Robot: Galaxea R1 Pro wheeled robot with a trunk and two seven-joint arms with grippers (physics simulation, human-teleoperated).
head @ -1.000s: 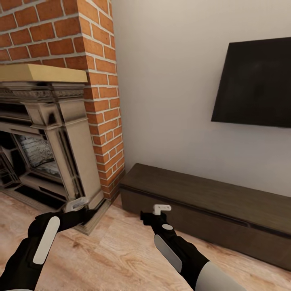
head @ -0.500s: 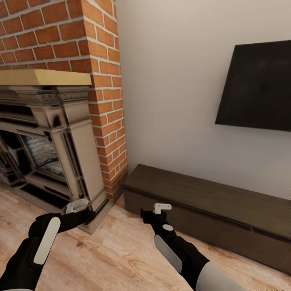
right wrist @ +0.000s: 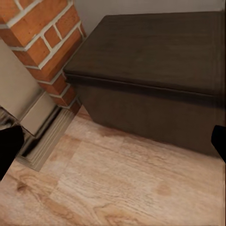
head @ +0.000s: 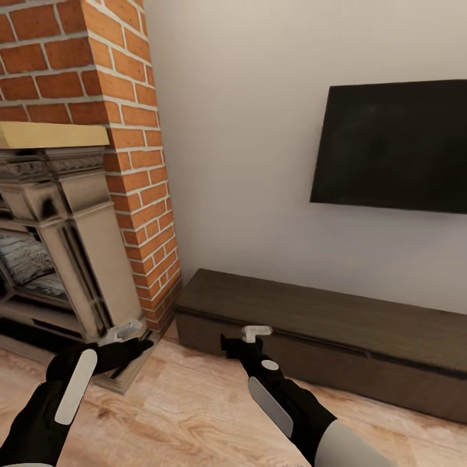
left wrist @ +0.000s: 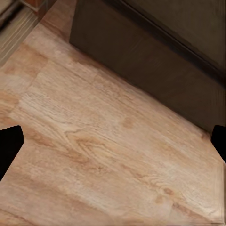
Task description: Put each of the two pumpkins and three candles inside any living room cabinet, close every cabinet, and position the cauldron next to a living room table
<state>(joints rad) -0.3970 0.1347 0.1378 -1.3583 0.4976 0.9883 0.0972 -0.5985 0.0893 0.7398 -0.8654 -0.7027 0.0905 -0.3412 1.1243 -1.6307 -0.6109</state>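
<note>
The view has swung right since a moment ago — cabinet (head: 324, 324) at two o'clock, shut; both grippers (left gripper (head: 123, 334), right gripper (head: 250, 334)) spread, empty.

The cabinet (head: 337, 337) lies on the floor (head: 188, 415) ahead of me, running from about 12 o'clock off toward 3 o'clock, its back against the wall (head: 240, 162). A television (head: 392, 146) hangs on that wall above the cabinet, at about 1 o'clock. The brick chimney (head: 123, 130) stands at 11 o'clock, just beside the cabinet's near end, and the fireplace (head: 58, 246) sits before it at 10 o'clock, under a mantel shelf (head: 48, 135). My left hand (head: 123, 334) hangs before the fireplace base; my right hand (head: 250, 336) hangs before the cabinet front, with floor beneath both.
</note>
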